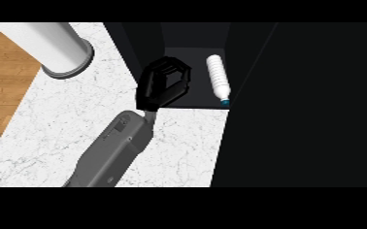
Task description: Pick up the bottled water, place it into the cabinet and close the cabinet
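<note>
The bottled water (218, 80), white and ribbed with a blue cap, lies on its side on the floor of the open dark cabinet (188, 53), cap towards the front edge. My left hand (163, 83) reaches just inside the cabinet's opening, left of the bottle and apart from it. Its fingers are relaxed and slightly bent, with nothing in them. The grey forearm (114, 148) comes in from the lower left across the marble counter (179, 145). My right hand does not show.
The cabinet's dark door (294, 106) stands open at the right and fills that side of the view. A tall white cylinder on a grey base (57, 48) stands at the back left. Wooden flooring (13, 77) shows past the counter's left edge.
</note>
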Available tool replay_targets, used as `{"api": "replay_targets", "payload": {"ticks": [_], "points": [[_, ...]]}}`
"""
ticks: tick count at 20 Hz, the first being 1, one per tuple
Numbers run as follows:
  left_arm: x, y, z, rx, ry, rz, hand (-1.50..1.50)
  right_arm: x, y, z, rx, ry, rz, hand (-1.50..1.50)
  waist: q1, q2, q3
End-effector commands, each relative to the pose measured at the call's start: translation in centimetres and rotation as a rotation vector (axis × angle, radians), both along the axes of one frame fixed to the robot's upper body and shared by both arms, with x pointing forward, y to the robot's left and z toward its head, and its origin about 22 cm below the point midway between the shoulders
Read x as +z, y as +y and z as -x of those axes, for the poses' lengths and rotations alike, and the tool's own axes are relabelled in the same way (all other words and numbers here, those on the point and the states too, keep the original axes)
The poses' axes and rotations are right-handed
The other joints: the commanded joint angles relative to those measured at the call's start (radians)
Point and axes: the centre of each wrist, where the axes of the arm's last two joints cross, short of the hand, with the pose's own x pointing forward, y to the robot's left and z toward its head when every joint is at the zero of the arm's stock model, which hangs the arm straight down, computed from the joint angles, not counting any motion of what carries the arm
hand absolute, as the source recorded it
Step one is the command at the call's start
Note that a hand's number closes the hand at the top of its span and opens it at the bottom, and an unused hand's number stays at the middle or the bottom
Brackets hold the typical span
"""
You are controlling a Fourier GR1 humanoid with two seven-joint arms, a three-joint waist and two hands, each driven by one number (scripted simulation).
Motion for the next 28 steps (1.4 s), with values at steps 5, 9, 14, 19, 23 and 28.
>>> {"api": "replay_targets", "payload": {"ticks": [5,9,14,19,23,28], "points": [[-1.3,4.7,7.5,0.01,0.014,-0.005,1.5,1.2,1.4,1.3,0.15,0.064,0.145,1.5,0.005,0.004,0.0],[-1.7,6.9,10.8,0.041,0.003,-0.006,1.5,2.1,3.2,1.5,0.217,0.121,0.079,1.5,-0.005,0.009,-0.001],[-1.0,10.6,13.6,0.079,0.002,0.0,1.5,1.8,5.0,2.6,0.289,0.11,0.071,1.5,-0.018,0.009,-0.001],[-0.3,13.1,14.8,0.113,-0.022,0.003,1.5,2.6,8.9,1.5,0.35,0.133,0.035,1.5,-0.01,0.01,-0.002],[-0.8,13.6,15.4,0.129,-0.009,0.018,1.5,2.4,12.0,1.1,0.44,0.117,0.095,1.5,-0.01,0.012,-0.002],[0.9,16.9,16.6,0.146,-0.006,0.012,1.5,3.1,13.9,0.3,0.38,-0.027,0.152,1.5,0.003,0.01,-0.003]]}}
